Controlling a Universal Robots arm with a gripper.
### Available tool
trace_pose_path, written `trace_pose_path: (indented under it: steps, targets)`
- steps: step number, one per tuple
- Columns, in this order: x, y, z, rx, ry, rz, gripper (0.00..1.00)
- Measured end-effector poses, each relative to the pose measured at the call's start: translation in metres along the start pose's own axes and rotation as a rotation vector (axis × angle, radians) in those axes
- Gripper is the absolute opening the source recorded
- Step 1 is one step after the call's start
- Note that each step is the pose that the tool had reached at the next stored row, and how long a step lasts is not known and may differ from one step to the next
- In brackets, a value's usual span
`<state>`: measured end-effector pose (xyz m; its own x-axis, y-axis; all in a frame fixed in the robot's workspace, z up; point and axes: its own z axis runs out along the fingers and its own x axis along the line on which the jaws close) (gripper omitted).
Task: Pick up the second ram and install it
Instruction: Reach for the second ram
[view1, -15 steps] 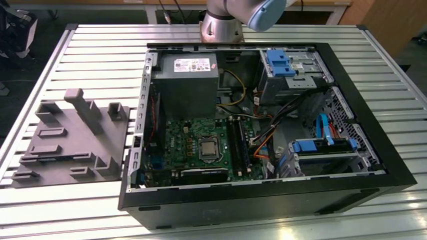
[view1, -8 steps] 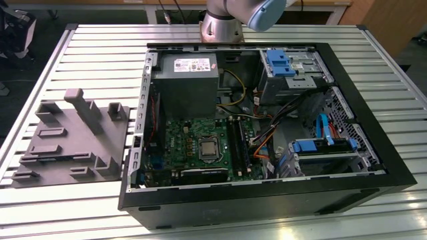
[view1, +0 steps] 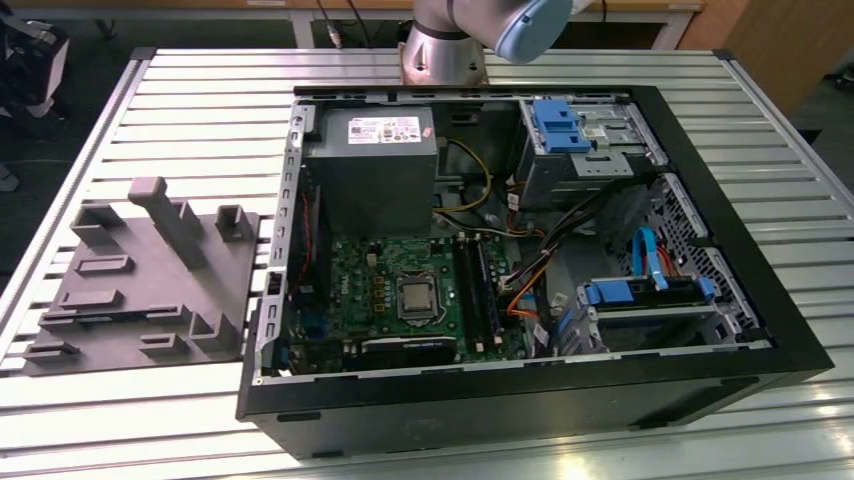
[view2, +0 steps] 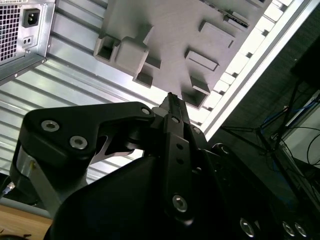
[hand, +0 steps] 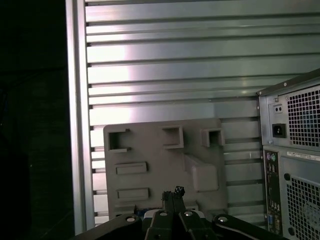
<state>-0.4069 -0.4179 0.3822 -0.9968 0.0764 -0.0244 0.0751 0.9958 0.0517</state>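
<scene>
Black linkage of the gripper loomed closest, its jaws pressed together with nothing visible between them. It hung high, pointing down over the grey holder tray, set beside the opened computer case on the worktop, presumably for short transfers. Where the second ram lay could not be told for certain.

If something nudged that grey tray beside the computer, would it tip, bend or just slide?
Probably slide: the tray lies flat and broad on smooth metal slats. Tipping seems unlikely, since its posts are low against its base. It looks like rigid moulded plastic, so likely stiff and fairly light.
</scene>
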Motion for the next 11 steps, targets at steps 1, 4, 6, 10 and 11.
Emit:
trace_pose_path:
  steps: [1,4,6,10,11]
  targets:
    - [0.0003,-0.0001,0.0,0.0,-0.0001,0.0,0.11]
    - [0.0011,-0.0003,0.0,0.0,-0.0001,0.0,0.11]
    - [0.0016,-0.0005,0.0,0.0,0.0,0.0,0.11]
    - [0.0026,-0.0009,0.0001,0.0,0.0,0.0,0.11]
    - [0.0028,-0.0009,0.0002,-0.0001,-0.0001,0.0,0.11]
